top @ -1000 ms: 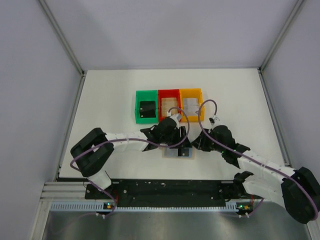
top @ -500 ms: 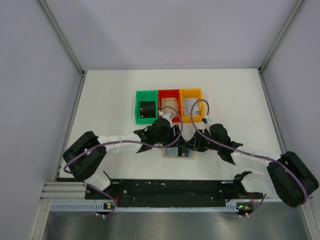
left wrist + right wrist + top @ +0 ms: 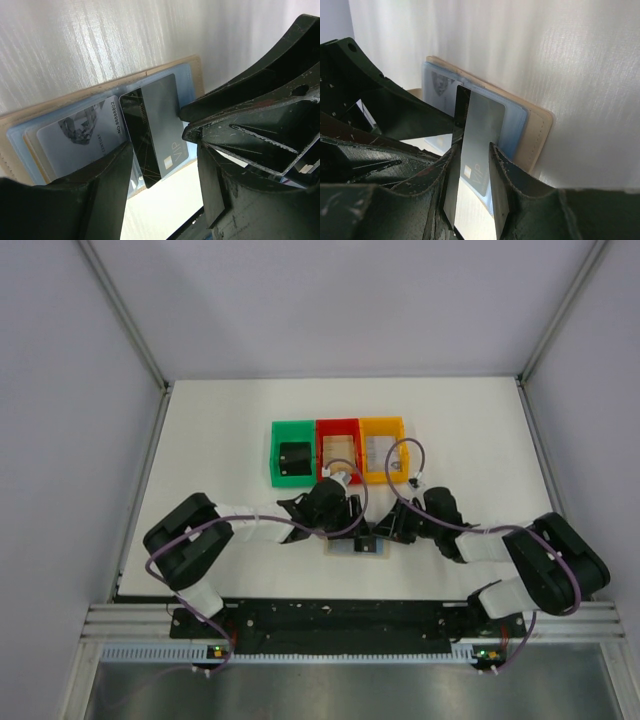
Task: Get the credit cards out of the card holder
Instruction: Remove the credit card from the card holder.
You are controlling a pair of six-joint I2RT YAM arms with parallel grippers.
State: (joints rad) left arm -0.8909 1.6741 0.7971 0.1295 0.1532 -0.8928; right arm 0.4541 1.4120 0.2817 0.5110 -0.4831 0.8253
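The card holder (image 3: 357, 547) lies open on the table, tan rim and light blue panels (image 3: 30, 145) showing. A pale grey card (image 3: 75, 137) sits in one pocket. A black and grey VIP card (image 3: 165, 125) sticks out of the other pocket. My left gripper (image 3: 162, 150) is open, its fingers either side of the VIP card's end. My right gripper (image 3: 471, 150) stands over the VIP card (image 3: 477, 130), jaws a narrow gap apart, tips at the card's edge. Both grippers meet above the holder in the top view, left (image 3: 350, 518), right (image 3: 388, 527).
A green bin (image 3: 276, 455), a red bin (image 3: 338, 426) and an orange bin (image 3: 383, 424) stand in a row just behind the holder, each with a card inside. The arm bases and a black rail run along the near edge (image 3: 330, 615).
My right arm has folded in to the left and turned its gripper, which stays at the card holder. My left gripper has shifted slightly and stays over the holder.
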